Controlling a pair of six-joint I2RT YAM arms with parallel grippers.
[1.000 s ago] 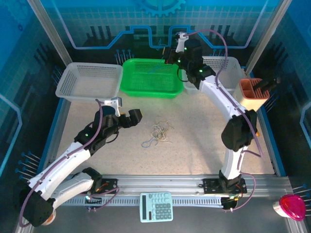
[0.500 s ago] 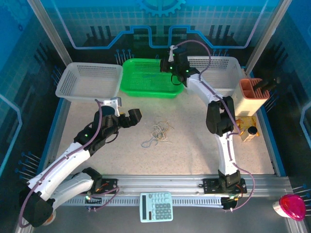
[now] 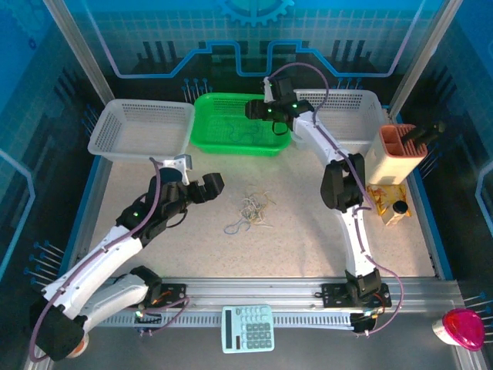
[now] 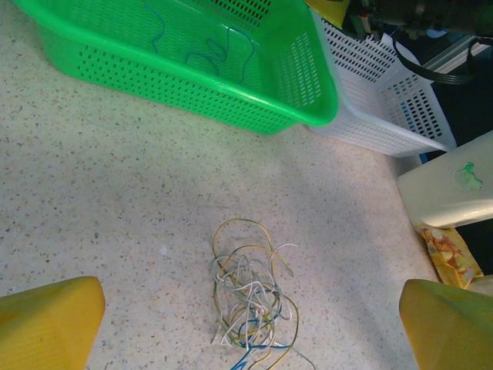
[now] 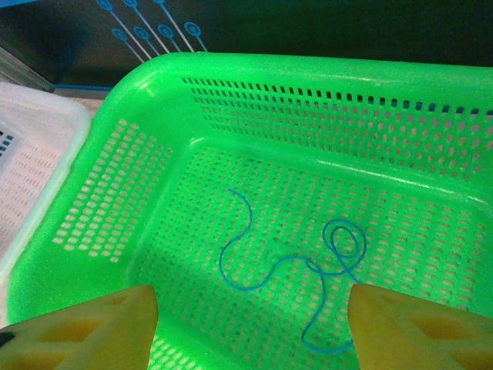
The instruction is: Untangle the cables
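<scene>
Tangled cables lie on the table, apart from the green basket.

We saw a speckled beige tabletop beneath the left gripper. Beyond the right gripper stood a blue wall panel printed with circuit lines, flanked by slanting metal posts. The light fell evenly.

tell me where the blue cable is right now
The blue cable lies on the floor of the green basket, under the open right gripper in the right wrist view; the basket sits at the far side between two white baskets.
</scene>
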